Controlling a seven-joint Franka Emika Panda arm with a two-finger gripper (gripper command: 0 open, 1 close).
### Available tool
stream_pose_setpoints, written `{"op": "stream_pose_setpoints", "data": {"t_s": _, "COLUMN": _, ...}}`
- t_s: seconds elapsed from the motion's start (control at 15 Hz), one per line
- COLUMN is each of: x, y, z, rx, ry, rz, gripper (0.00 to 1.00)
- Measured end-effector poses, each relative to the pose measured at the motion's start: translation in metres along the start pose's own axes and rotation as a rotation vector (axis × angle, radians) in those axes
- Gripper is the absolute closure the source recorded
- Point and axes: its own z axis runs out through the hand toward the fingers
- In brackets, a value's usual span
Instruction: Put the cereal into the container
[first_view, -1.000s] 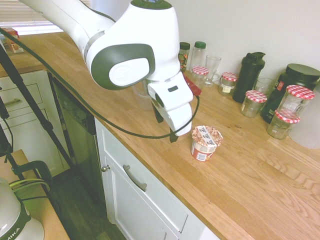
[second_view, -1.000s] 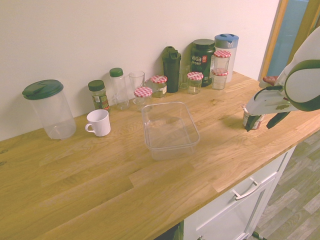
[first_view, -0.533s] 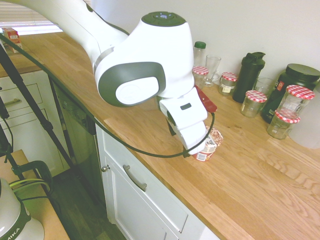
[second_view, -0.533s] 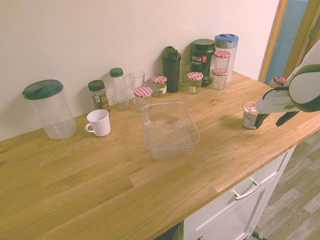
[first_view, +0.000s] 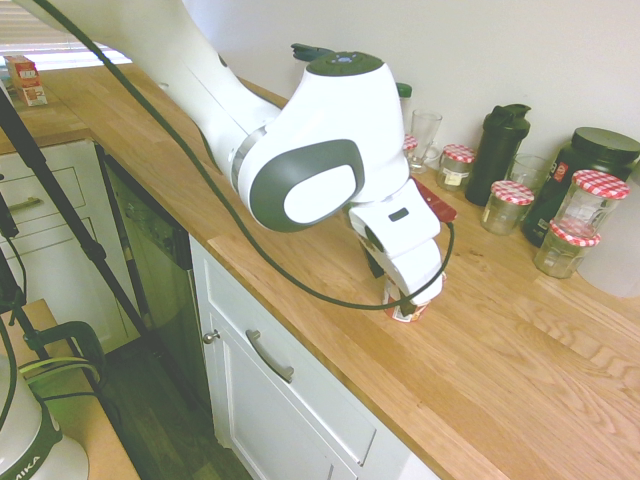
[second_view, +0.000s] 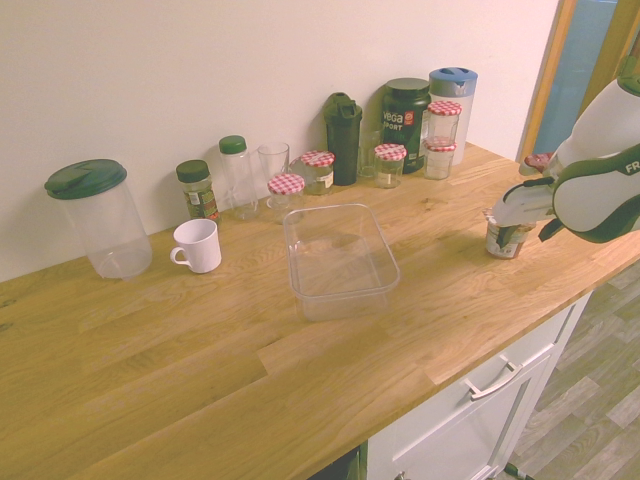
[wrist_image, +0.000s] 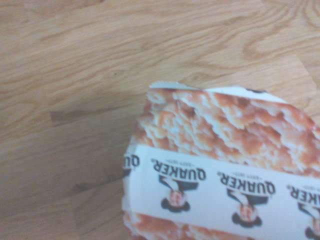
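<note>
The cereal (second_view: 499, 238) is a small cup with a red and white label, standing upright near the counter's front edge. In the first exterior view only its lower part (first_view: 405, 311) shows under the hand. The wrist view looks straight down on its lid (wrist_image: 225, 165), printed with pinkish-brown pieces. My gripper (second_view: 524, 236) is open and lowered over the cup, with dark fingers (second_view: 513, 238) down beside it. Whether they touch it I cannot tell. The container (second_view: 345, 300), a clear shallow rectangular tub, sits empty mid-counter, well away from the cup.
Along the wall stand glass jars with red-checked lids (second_view: 389, 153), a black shaker bottle (second_view: 343, 124), a dark tub (second_view: 405, 112), a tumbler (second_view: 272, 160), green-capped bottles (second_view: 233, 168), a white mug (second_view: 197, 245) and a lidded clear pitcher (second_view: 98, 217). The counter's front edge runs just below the cup.
The arm has swung from beside the cup to directly over it and come down, so the hand now hides most of the cup. The fingers have stayed open.
</note>
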Motion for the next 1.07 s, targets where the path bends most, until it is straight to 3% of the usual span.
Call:
{"op": "stream_pose_setpoints", "data": {"t_s": 0.53, "x": 0.024, "y": -0.012, "z": 0.001, "rx": 0.026, "ry": 0.012, "rz": -0.027, "gripper": 0.0}}
{"op": "stream_pose_setpoints", "data": {"t_s": 1.07, "x": 0.042, "y": -0.02, "z": 0.035, "rx": 0.001, "ry": 0.029, "rz": -0.092, "gripper": 0.0}}
